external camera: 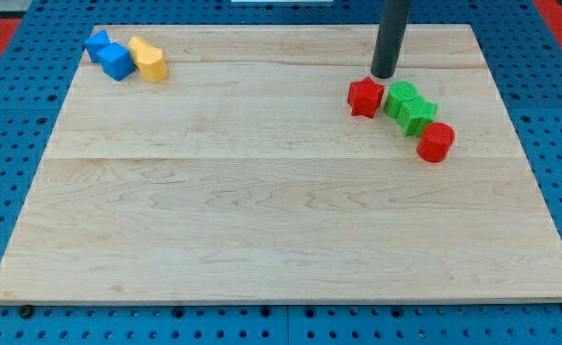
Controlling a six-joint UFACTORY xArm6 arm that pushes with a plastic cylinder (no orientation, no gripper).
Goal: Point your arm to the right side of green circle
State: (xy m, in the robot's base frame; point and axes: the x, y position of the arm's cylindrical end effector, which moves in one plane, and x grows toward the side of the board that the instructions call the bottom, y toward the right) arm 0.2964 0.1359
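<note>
The green circle (401, 97) lies at the view's upper right, touching a second green block (419, 115), perhaps a star, at its lower right. My tip (384, 75) stands on the board just above and to the left of the green circle, a small gap away. It is also just above and to the right of the red star (365, 97), which sits close to the circle's left side. A red cylinder (435, 142) lies just below and right of the green pair.
Two blue blocks (97, 43) (117, 60) and two yellow blocks (149, 59) cluster at the upper left corner of the wooden board (262, 211). A blue pegboard surface (12, 144) surrounds the board.
</note>
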